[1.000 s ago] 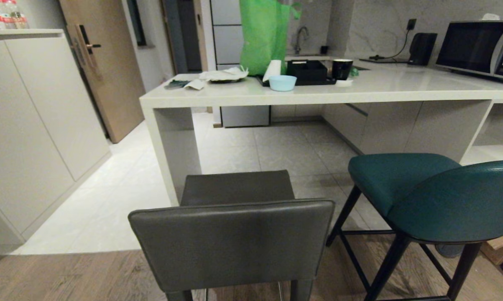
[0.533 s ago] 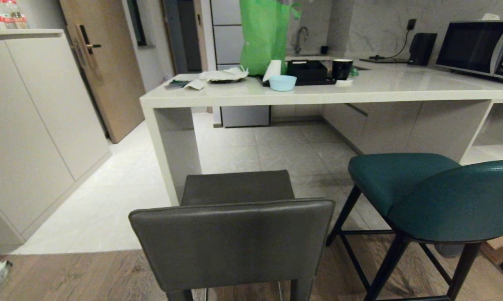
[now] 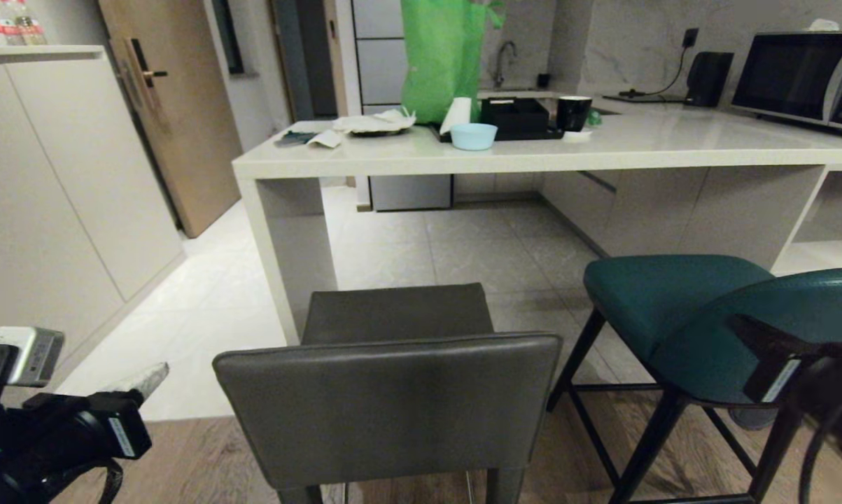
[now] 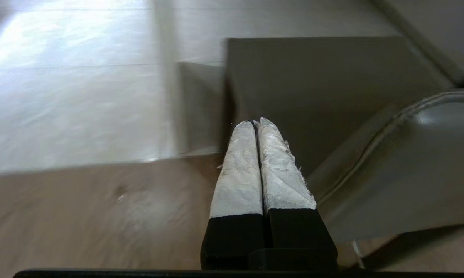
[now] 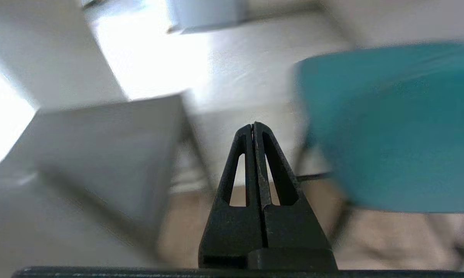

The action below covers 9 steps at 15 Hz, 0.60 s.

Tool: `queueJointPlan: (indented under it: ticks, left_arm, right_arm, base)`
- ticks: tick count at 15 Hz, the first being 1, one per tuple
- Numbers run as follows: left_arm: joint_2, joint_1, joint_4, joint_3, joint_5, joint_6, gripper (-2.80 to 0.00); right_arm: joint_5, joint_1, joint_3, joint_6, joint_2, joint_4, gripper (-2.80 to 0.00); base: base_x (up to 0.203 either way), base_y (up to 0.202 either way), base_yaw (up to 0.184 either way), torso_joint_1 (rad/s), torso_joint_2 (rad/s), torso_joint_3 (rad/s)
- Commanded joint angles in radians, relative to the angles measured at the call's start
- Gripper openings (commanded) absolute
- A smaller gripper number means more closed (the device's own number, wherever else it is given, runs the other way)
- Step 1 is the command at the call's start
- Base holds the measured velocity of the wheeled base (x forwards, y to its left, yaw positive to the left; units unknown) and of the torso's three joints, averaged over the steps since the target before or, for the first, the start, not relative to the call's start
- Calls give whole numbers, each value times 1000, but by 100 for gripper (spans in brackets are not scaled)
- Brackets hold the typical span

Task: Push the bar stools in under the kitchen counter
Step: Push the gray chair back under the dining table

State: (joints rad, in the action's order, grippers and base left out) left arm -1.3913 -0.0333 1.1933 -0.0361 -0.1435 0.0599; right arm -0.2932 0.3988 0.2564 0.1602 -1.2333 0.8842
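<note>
Both stools out from worktop, claws pressed together, empty.
Worktop [image 3: 532, 157] spans the back; grey stool [image 3: 393, 392] stands in front of its end panel, teal stool [image 3: 707, 322] right of grey stool. Left claw [image 3: 141, 381] low, left of grey stool, apart; right claw [image 3: 746, 327] before teal stool's back, contact unclear.

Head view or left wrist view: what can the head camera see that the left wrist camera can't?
Only the head view shows the kitchen counter's top, the teal stool, the green bag, the microwave and the right gripper. Only the left wrist view shows the left gripper shut, up close. Both show the grey stool.
</note>
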Motion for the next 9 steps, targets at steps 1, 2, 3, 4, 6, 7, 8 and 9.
queueJointPlan:
  ticks: [1,2,3,4,6,7,8,9]
  left_arm:
    - [-206,-5,167,31,-50,-3,-280]
    - [-228,-13,193,37,-69,-8,-280]
    - [-231,-14,195,39,-71,-9,-280]
    - [-233,-14,195,38,-71,-9,-280]
    - [-250,-16,196,32,-71,-10,-280]
    - [-249,-21,196,29,-74,-11,-280]
    - [-250,-30,195,31,-76,-20,-280]
    - [-255,-49,195,35,-74,-37,-280]
  right_arm:
    - [-9,106,-44,38,-194,78,-280]
    - [-12,132,-63,60,-273,147,-280]
    - [-16,146,-71,67,-353,231,-280]
    - [-19,155,-77,60,-435,327,-280]
    - [-25,166,-83,26,-577,518,-280]
    - [-28,169,-85,12,-629,588,-280]
    - [-30,172,-83,1,-665,632,-280]
    - [-32,181,-69,-9,-671,645,-280]
  base:
    - [0,0,0,0,0,0]
    - [0,0,0,0,0,0]
    - [0,0,0,0,0,0]
    - [0,0,0,0,0,0]
    - [0,0,0,0,0,0]
    - [0,0,0,0,0,0]
    - [0,0,0,0,0,0]
    - [0,0,0,0,0,0]
